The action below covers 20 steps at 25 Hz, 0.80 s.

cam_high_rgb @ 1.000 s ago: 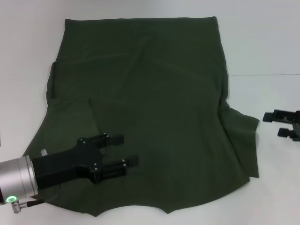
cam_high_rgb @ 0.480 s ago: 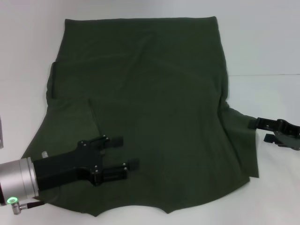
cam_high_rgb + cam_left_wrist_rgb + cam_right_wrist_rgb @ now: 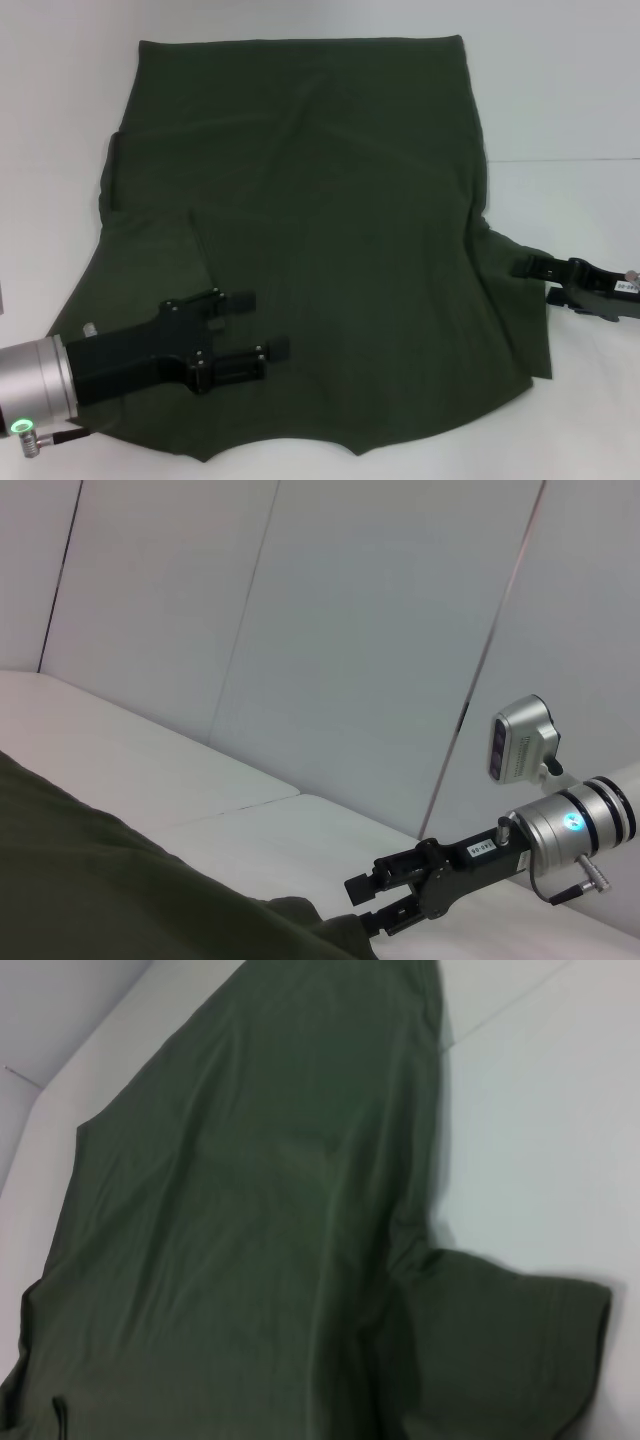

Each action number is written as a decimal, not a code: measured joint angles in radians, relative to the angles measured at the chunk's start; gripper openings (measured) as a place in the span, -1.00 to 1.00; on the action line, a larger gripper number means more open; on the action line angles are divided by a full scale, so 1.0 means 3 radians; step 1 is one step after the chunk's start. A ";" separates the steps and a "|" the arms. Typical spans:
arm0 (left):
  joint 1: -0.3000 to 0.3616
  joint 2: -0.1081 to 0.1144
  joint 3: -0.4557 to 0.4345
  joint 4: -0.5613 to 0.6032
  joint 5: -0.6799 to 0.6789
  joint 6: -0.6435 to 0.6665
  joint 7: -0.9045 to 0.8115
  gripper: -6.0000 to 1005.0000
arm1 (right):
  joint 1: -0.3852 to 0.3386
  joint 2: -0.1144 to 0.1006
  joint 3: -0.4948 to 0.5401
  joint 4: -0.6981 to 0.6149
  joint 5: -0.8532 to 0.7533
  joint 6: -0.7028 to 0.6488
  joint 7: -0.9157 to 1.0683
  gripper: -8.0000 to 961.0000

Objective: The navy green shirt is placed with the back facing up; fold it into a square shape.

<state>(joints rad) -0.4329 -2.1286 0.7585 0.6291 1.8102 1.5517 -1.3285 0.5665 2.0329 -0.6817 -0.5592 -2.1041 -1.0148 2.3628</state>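
The navy green shirt (image 3: pixel 330 220) lies spread flat across the white table, plain side up, with its hem at the far end. Along its left side a flap (image 3: pixel 150 260) is folded over onto the body. My left gripper (image 3: pixel 266 322) hovers open over the shirt's near left part, with nothing between its fingers. At the outer edge of the right sleeve (image 3: pixel 515 300) my right gripper (image 3: pixel 533 281) is low over the table. The left wrist view shows that right gripper (image 3: pixel 367 906) open beside the cloth (image 3: pixel 120 890). In the right wrist view, the shirt (image 3: pixel 250 1220) and its sleeve (image 3: pixel 510 1350) fill much of the frame.
The white table (image 3: pixel 580 100) has bare surface to the right of the shirt and a seam line (image 3: pixel 560 160) running across it. Pale wall panels (image 3: pixel 350 630) stand behind the table.
My right gripper has moved left, from off the shirt to the edge of the right sleeve. My left gripper has drawn back slightly toward the near left.
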 joint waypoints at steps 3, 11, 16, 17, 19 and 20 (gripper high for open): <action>0.0002 0.0002 -0.0002 -0.0001 0.0000 -0.0002 0.0000 0.74 | 0.0030 0.0008 0.0000 0.0011 0.0009 0.0015 -0.0029 0.79; 0.0022 0.0003 -0.0013 -0.0001 0.0000 -0.0009 0.0000 0.74 | 0.0044 0.0024 -0.0008 0.0040 0.0083 0.0018 -0.0066 0.79; 0.0026 0.0008 -0.0014 -0.0001 0.0000 -0.0009 0.0000 0.74 | 0.0045 0.0024 -0.0005 0.0077 0.0083 0.0024 -0.0096 0.79; 0.0026 0.0008 -0.0014 -0.0001 0.0000 -0.0009 0.0000 0.74 | 0.0045 0.0024 -0.0004 0.0085 0.0083 0.0025 -0.0104 0.79; 0.0027 0.0008 -0.0014 -0.0001 0.0000 -0.0008 0.0000 0.74 | 0.0045 0.0024 -0.0004 0.0096 0.0083 0.0027 -0.0119 0.79; 0.0028 0.0008 -0.0013 0.0000 0.0000 -0.0008 0.0000 0.74 | 0.0044 0.0025 -0.0003 0.0097 0.0083 0.0027 -0.0123 0.79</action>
<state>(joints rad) -0.4246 -2.1261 0.7546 0.6289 1.8101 1.5492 -1.3285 0.5797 2.0402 -0.6827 -0.5302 -2.0792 -1.0066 2.3258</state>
